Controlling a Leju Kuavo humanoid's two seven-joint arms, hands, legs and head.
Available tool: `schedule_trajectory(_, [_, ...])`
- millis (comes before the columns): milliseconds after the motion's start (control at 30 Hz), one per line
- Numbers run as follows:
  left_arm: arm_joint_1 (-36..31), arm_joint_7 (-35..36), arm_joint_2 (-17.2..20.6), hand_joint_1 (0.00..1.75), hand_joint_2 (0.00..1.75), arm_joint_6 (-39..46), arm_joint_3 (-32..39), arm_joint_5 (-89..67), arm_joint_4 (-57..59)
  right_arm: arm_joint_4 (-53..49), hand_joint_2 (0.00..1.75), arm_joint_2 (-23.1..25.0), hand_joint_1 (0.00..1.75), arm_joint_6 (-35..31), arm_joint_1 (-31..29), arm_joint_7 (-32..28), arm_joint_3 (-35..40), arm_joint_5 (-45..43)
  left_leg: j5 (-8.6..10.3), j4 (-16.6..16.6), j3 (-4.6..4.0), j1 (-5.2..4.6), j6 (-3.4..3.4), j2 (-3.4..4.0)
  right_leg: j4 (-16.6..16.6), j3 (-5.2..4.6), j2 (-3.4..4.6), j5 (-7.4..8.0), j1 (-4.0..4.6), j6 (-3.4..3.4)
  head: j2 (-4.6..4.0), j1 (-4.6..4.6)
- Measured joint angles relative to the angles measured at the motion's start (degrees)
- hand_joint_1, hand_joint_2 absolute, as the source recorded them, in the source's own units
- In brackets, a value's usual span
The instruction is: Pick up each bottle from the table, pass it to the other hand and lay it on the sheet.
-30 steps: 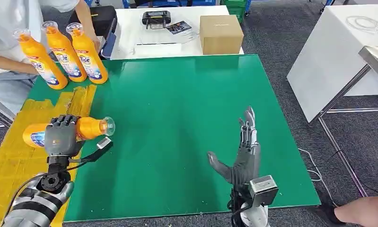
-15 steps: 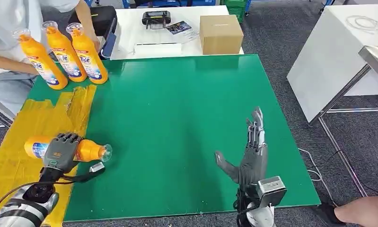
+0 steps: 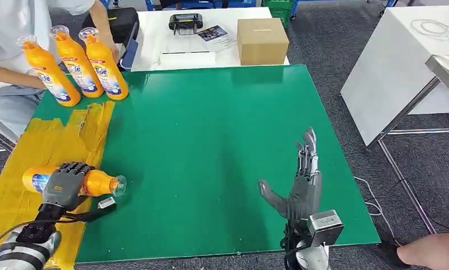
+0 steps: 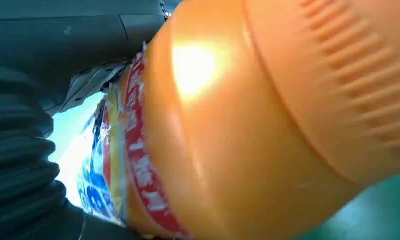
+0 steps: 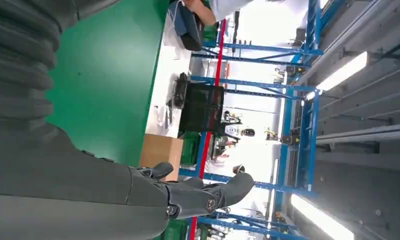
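My left hand [image 3: 63, 185] grips an orange detergent bottle [image 3: 98, 183] lying on its side, low at the near left of the table. Its base end lies over the yellow sheet [image 3: 19, 185] and its clear cap [image 3: 119, 184] over the green mat [image 3: 211, 140]. In the left wrist view the orange bottle [image 4: 268, 120] with its red and blue label sits tight against the hand. Three more orange bottles [image 3: 76, 64] stand upright at the far left corner. My right hand [image 3: 299, 185] is held edge-up over the near right of the mat, fingers straight and apart, holding nothing; the right wrist view shows its fingers [image 5: 208, 197] extended.
A person in white sits at the far left behind the standing bottles, an arm [image 3: 101, 22] reaching near them. A white table behind holds a cardboard box [image 3: 261, 39] and a black device [image 3: 185, 22]. Another white table [image 3: 402, 62] stands at the right. A person's foot [image 3: 430, 250] is at the lower right.
My left hand has carried the bottle down and toward the near left, onto the edge of the yellow sheet. My right hand has drifted slightly right and stays open.
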Motion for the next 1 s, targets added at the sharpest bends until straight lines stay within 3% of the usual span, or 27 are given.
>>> schedule_trajectory(367, [-0.55, -6.96, 0.35, 0.00, 1.75, -3.19, 1.38, 6.60, 1.55, 0.02, 1.75, -0.28, 0.00, 0.63, 0.02, 0.48, -0.79, 0.81, -0.04, -0.04, 0.33, 0.00, -0.05, -0.05, 0.00, 0.36, -0.02, -0.03, 0.00, -0.02, 0.00, 0.00])
schedule_trajectory(600, [2.05, -12.29, 0.06, 0.00, 1.75, 0.77, 2.47, 14.02, -0.40, 0.26, 1.75, -0.46, 0.00, 0.74, -0.14, 0.48, -0.79, 1.33, -0.04, -0.04, 0.34, -0.02, -0.05, -0.03, -0.01, 0.34, -0.02, -0.03, -0.01, -0.02, 0.00, 0.00])
schedule_trajectory(867, [10.30, -29.25, -7.17, 0.00, 1.75, 1.73, 11.79, 29.17, -14.04, 0.50, 1.75, -0.61, 0.00, -0.26, -0.06, 0.48, -0.79, 1.90, -0.02, -0.01, 0.08, -0.06, -0.01, -0.03, -0.02, 0.06, -0.01, -0.01, -0.06, 0.00, 0.00, 0.02])
schedule_trajectory(1000, [14.34, -32.19, -10.51, 0.00, 1.75, -4.07, 12.39, 55.00, -26.19, 0.48, 1.75, -0.68, 0.00, -1.40, 0.31, 0.87, -0.76, 4.13, -0.03, 0.00, 0.04, -0.04, 0.00, -0.02, -0.03, -0.01, 0.00, -0.01, -0.06, 0.00, 0.00, 0.00])
